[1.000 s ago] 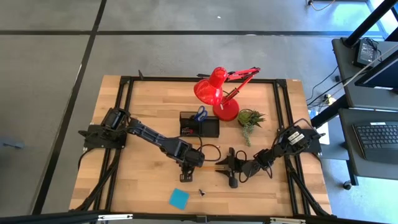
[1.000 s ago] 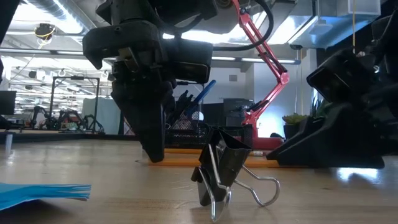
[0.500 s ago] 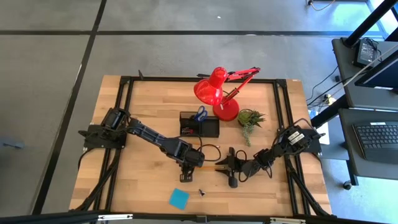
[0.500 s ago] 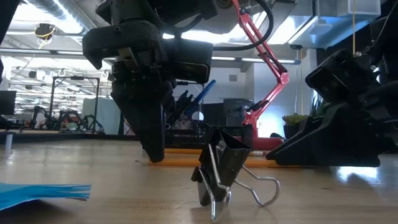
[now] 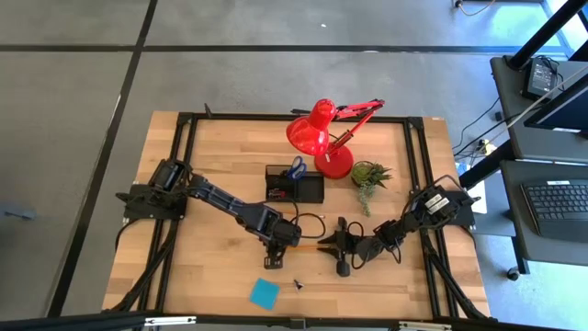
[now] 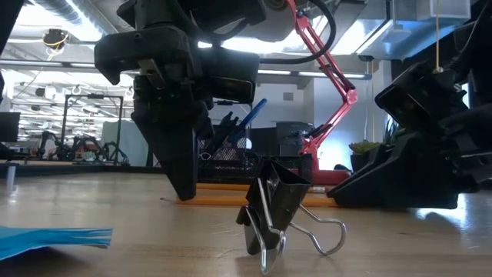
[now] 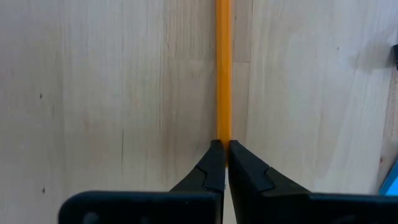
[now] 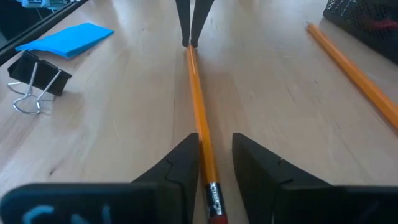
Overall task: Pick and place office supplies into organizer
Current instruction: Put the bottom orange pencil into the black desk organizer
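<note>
An orange pencil (image 5: 310, 246) lies flat on the wood between my two grippers. My left gripper (image 7: 223, 144) is shut on the pencil's far end; in the low view it (image 6: 183, 192) points down at the table. My right gripper (image 8: 216, 155) is open, one finger on each side of the pencil's eraser end (image 8: 212, 194). A second orange pencil (image 8: 348, 62) lies beside the black organizer (image 5: 310, 189), which holds blue-handled scissors (image 5: 297, 168). The blue sticky pad (image 5: 265, 292) and a black binder clip (image 6: 280, 208) rest near the table's near edge. My left gripper pinches the pencil's end away from the eraser (image 7: 223, 134) between its two fingertips, coming from above and pointing down. The shaft runs straight out from the fingers and lies on the table. My right gripper: I cannot tell whether either finger touches the pencil.
The red desk lamp (image 5: 322, 138) and the small green plant (image 5: 369, 176) stand behind the work area, to the right of the organizer. Bare wood lies on the table's left half.
My left gripper has shifted slightly toward the table's left edge, still shut on the pencil, and the pencil's held end has slid with it along the table.
</note>
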Motion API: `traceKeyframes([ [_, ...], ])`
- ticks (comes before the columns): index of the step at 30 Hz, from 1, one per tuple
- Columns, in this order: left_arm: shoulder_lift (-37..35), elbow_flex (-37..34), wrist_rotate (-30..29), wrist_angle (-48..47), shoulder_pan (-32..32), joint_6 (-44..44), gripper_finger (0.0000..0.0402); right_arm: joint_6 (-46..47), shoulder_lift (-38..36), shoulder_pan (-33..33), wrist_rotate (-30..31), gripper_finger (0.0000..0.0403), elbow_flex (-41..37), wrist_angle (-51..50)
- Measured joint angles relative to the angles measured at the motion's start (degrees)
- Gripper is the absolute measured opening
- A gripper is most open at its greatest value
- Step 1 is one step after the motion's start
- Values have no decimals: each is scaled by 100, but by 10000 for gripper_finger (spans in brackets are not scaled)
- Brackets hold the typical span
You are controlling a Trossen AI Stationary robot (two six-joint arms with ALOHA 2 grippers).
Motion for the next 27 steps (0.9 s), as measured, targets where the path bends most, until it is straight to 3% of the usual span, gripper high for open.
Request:
traceKeyframes([
  [6, 0, -2, 7, 2, 2, 3, 6, 9, 2, 9, 7, 109, 3, 0],
  [18, 0, -2, 12, 2, 2, -4, 6, -156, -224, 7, -241, 187, 11, -259],
  [27, 0, -2, 16, 2, 2, -9, 6, -120, -424, -20, -387, 192, 59, -816],
])
